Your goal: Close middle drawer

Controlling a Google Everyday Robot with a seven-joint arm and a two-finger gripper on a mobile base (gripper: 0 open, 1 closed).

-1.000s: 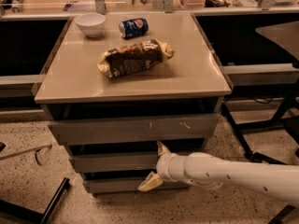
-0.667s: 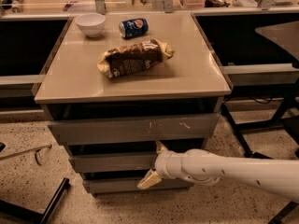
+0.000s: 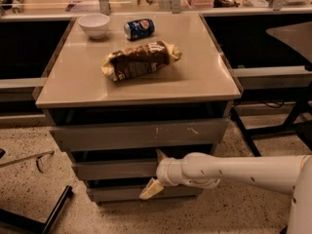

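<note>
- Speckled floor lies under a low beige table [image 3: 204, 82] with three grey drawers in its front. A white bowl [image 3: 94, 24], a blue can [image 3: 139, 28] and a brown snack bag [image 3: 140, 60] sit on top.
- The middle drawer [image 3: 114, 169] sits between the scratched top drawer [image 3: 139, 134] and the bottom drawer [image 3: 122, 193]. A dark gap above its front suggests it is not fully in.
- The tool [image 3: 156, 172] is at the right part of that front, touching or just short of it. Its fingers are spread, one pointing up over the drawer's top edge and one angled down towards the bottom drawer, pinching nothing.
- The white arm [image 3: 243, 169] comes in from the right, low and almost level, with the wrist turned towards the drawer front.
- The step in hand looks like the push. It would go best straight into the cabinet, square to the front and nearer its middle, so the drawer does not skew on its runners.
- The lower finger should keep clear of the bottom drawer so it does not catch.
</note>
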